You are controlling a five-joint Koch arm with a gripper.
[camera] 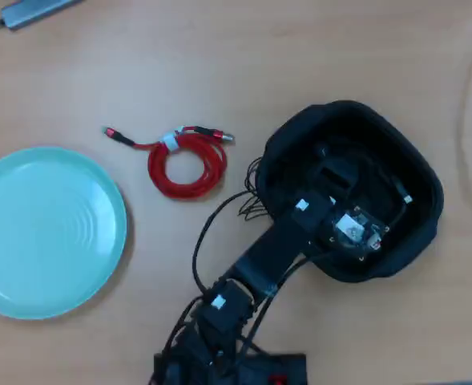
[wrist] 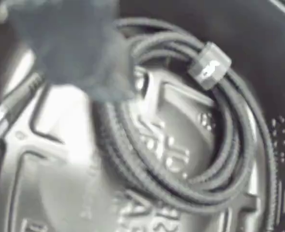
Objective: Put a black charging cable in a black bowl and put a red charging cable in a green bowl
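Tool (wrist: 98, 72) state cannot be told; it is blurred. Once the black charging cable (wrist: 190, 159) is dropped flat in the black bowl (camera: 416, 164), the tool should be lifted straight up.

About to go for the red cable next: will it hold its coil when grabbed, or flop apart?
The red charging cable will probably keep its loop, since a white tie binds the coil. Its plug ends stick out free on both sides, so they will likely dangle. It looks thin and light, and lies flat on the table, so it may slide if nudged.
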